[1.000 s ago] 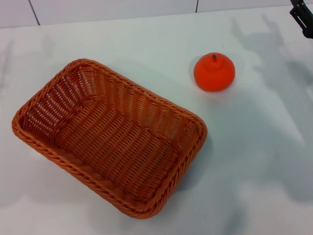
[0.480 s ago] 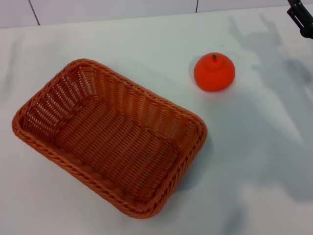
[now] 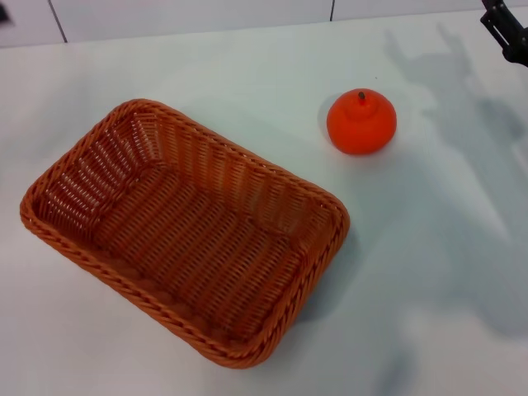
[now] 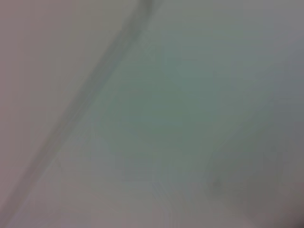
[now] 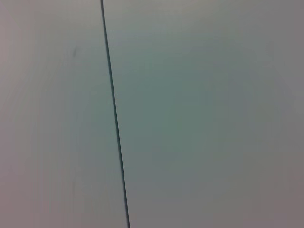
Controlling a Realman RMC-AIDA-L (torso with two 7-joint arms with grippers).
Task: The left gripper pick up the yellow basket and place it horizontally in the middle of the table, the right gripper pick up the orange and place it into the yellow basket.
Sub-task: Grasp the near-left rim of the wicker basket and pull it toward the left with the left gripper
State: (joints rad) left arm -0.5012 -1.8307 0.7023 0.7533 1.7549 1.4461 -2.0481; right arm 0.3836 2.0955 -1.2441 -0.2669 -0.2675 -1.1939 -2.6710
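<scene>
Only a sliver of the right gripper shows, a black shape at the far right corner of the head view, and whether its fingers are spread or closed cannot be told; nothing is seen in its hold. The left gripper is a tiny dark speck at the far left corner, its fingers equally unreadable. Both wrist views show only blank pale surface crossed by a thin dark line, with no fingers and no objects.

Closest to the right gripper, nearer the robot and toward the left arm's side, sits the orange, upright on the white table with its small dark stem on top. Well apart from both grippers, and much nearer the robot than the left gripper, lies the basket, an orange-brown woven wicker tray, empty, resting flat but turned diagonally. The orange is near the basket's right corner, not touching it.

Likely risks: the basket looks light and wide, so a pinch on one braided rim could let it tip or swing as it lifts, or come down still skewed. Turning it might sweep a corner into the orange and roll it away. The orange is round and smooth, so an off-centre grasp could squeeze it out sideways. If the basket ends up off-centre, the drop could catch the rim.
</scene>
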